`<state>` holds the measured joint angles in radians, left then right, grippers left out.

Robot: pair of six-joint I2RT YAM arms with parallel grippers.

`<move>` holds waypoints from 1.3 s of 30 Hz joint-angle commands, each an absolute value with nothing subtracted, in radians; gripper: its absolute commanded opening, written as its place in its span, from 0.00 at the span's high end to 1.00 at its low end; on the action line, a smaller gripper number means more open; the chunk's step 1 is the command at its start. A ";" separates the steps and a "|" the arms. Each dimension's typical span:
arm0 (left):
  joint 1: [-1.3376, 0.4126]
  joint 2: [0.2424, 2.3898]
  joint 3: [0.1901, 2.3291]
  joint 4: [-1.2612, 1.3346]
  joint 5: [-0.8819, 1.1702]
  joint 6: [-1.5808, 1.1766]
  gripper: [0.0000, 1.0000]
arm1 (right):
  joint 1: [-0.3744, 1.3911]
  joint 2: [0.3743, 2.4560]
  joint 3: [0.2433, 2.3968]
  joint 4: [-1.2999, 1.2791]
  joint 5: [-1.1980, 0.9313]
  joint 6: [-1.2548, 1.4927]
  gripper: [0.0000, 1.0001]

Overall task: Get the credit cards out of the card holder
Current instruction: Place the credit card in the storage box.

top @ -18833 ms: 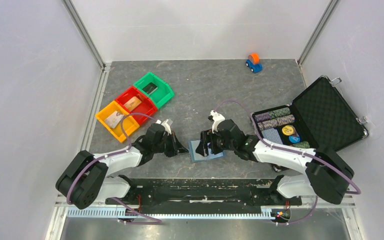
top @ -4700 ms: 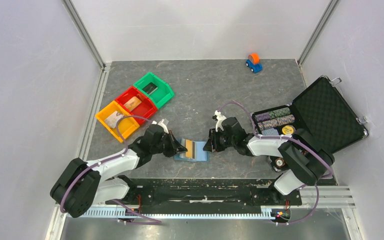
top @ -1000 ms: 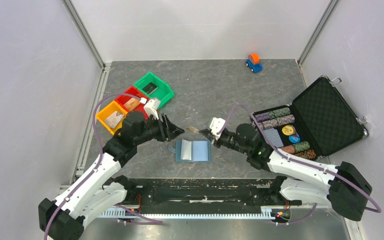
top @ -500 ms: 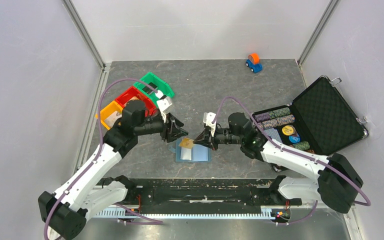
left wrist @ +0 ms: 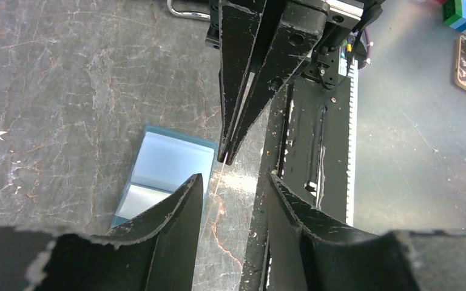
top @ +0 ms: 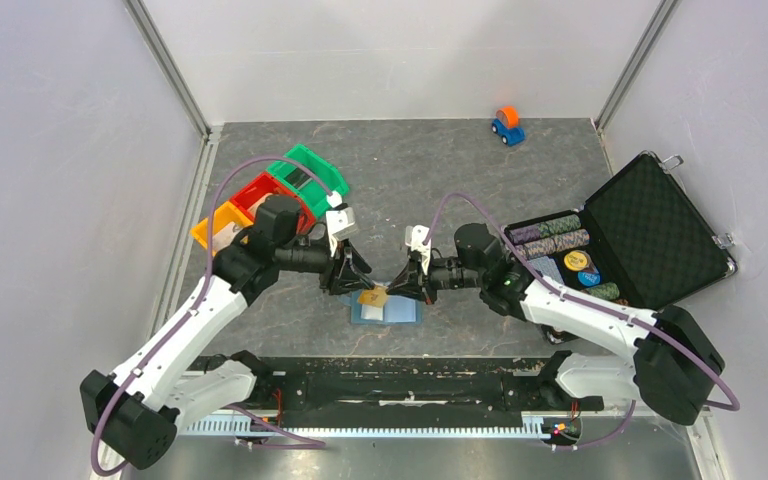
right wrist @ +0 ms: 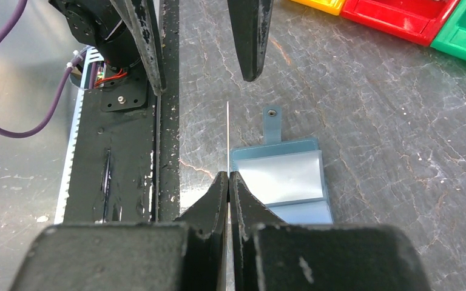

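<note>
The blue card holder (top: 392, 311) lies open on the table, its light inner pockets (right wrist: 282, 179) facing up. High above it my right gripper (top: 398, 285) is shut on a tan credit card (top: 371, 297), which both wrist views show edge-on as a thin line (right wrist: 227, 130). My left gripper (top: 352, 279) faces it from the left and is open. Its fingertips (left wrist: 195, 182) stand on either side of the card's free end with a gap on each side. In the left wrist view the right gripper (left wrist: 227, 159) points straight at my left gripper (left wrist: 233, 179).
Green (top: 312, 167), red (top: 256, 189) and yellow (top: 214, 224) bins sit at the back left, partly behind the left arm. An open black case (top: 660, 225) with poker chips (top: 550, 235) stands on the right. A small toy car (top: 506, 124) is at the far back.
Both arms have closed in over the card holder. The right gripper brought the tan card higher and leftward. The left gripper swung up so its fingers straddle the card, slightly narrower than before.
</note>
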<state>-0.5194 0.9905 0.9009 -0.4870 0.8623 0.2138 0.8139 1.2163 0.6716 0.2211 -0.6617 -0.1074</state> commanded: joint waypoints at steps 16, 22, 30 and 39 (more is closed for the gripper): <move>-0.602 1.070 0.992 -0.638 0.838 0.365 0.60 | 0.807 1.260 0.744 0.225 -0.742 -0.058 1.00; -0.624 1.099 1.005 -0.688 0.764 0.396 0.62 | 0.807 1.262 0.752 0.217 -0.756 -0.057 1.00; -0.641 1.120 1.023 -0.713 0.742 0.408 0.74 | 0.807 1.266 0.755 0.200 -0.767 -0.058 1.00; -0.643 1.118 1.023 -0.719 0.702 0.421 0.63 | 0.807 1.298 0.768 0.191 -0.799 -0.060 1.00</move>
<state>-0.6376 1.1183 0.9882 -0.7067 0.7338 0.3656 0.8093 1.2915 0.7181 0.1734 -0.7559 -0.0669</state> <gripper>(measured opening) 0.368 0.006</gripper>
